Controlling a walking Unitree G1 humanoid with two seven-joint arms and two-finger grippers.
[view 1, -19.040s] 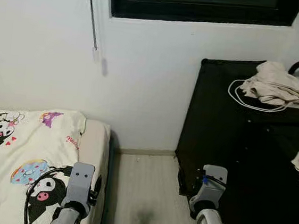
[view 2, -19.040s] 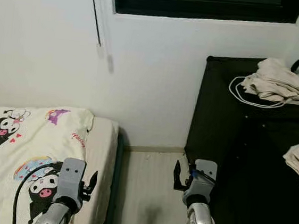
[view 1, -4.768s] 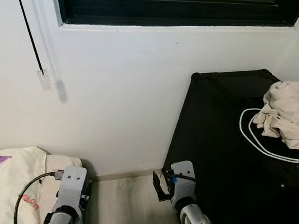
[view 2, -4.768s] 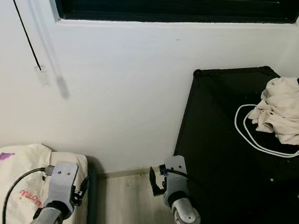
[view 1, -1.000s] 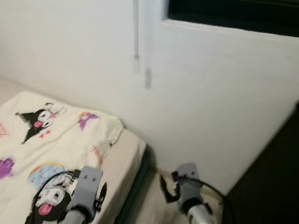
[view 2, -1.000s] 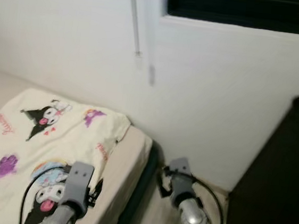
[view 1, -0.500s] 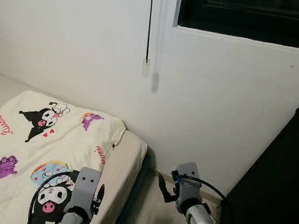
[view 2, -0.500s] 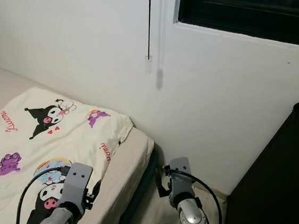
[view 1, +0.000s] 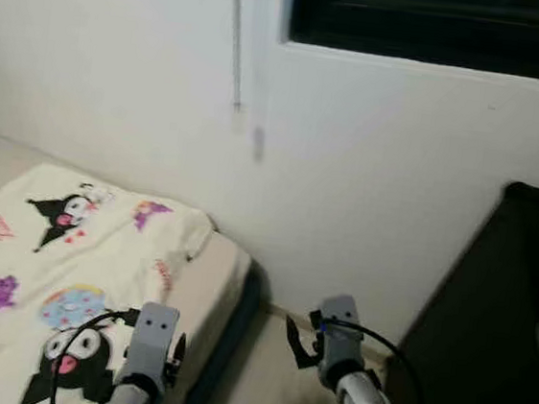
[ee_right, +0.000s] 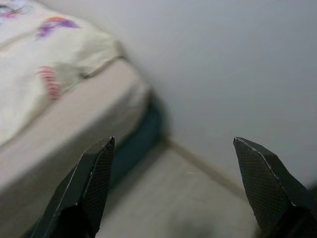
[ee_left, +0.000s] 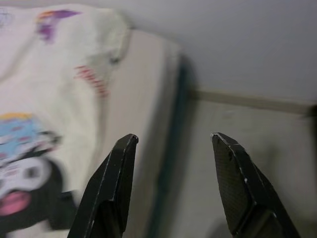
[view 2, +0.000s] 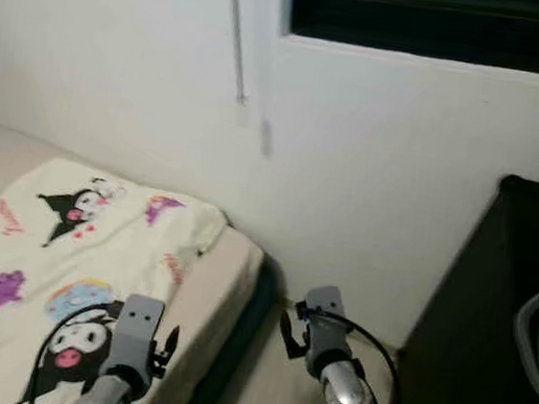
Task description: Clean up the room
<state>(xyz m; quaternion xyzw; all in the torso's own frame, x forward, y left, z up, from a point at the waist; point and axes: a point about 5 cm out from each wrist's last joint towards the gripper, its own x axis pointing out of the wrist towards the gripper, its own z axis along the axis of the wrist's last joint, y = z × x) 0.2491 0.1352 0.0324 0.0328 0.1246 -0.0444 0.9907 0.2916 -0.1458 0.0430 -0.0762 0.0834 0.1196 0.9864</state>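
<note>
Bed (view 1: 41, 265), cartoon-print cover: lies under and left of our left claw (ee_left: 173, 144), fingers spread, empty. Bare floor (view 1: 260, 384) between. Right claw (ee_right: 173, 148), spread, empty, beside black cabinet (view 1: 499, 313) at right.

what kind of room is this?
Likely a bedroom: a low bed with a cartoon-print blanket against the wall, a dark window above, and a black cabinet at right.

Our left arm (view 1: 150, 344) was silver-grey, a boxy wrist block with two dark screw holes and a looping black cable. Our right arm (view 1: 347, 384) was rounder, polished silver, with a black cable and a blue fleck at twelve o'clock; both ended in textured black fingers (ee_left: 111, 188).
</note>
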